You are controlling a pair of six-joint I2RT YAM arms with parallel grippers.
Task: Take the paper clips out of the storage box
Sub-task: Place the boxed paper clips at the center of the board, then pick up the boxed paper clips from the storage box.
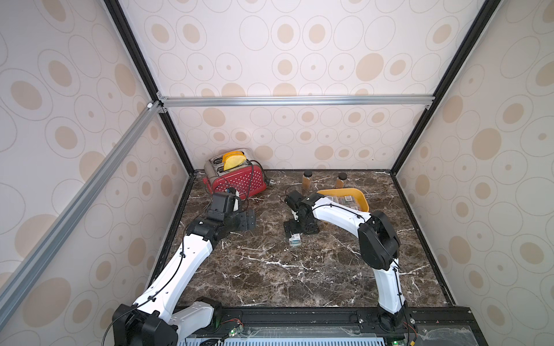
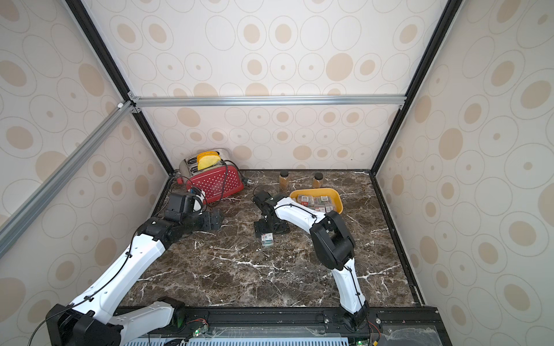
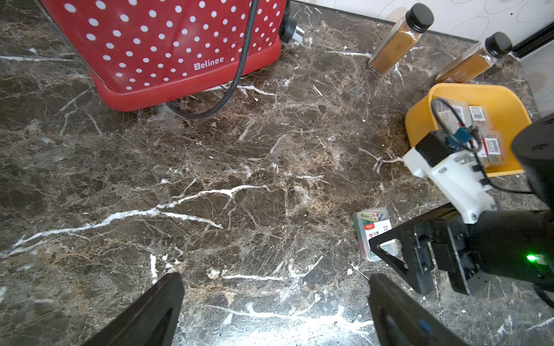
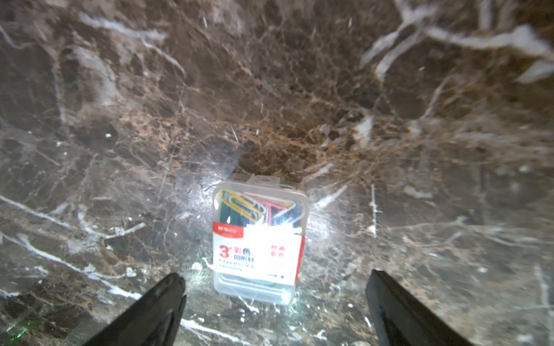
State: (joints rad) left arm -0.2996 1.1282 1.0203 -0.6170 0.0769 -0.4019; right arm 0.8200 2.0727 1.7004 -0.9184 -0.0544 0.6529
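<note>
A dark marble table (image 1: 269,269) inside a patterned booth, seen from above. Far to the left of the yellow storage box (image 2: 338,199), against the back wall, a red dotted toaster (image 1: 239,182) holds yellow bread slices (image 1: 233,160) in its slot. In front of the toaster, well left of the box, the left gripper (image 3: 275,278) hangs over bare marble, jaws spread wide, holding nothing.

Nearer the box, to its left and closer to the front edge, one case of paper clips (image 1: 295,239) lies flat on the marble, label up. Its long axis runs front to back, with the clear end of coloured clips toward the back wall and the white-and-red label end toward the front. The right gripper (image 4: 277,274) hovers just above the label end, jaws wide apart on either side, not touching it.

Just behind the box stand two brown bottles (image 1: 307,179) with black caps. The box itself holds several more clip cases (image 2: 317,203), lying flat and packed together; the right arm hides some.
</note>
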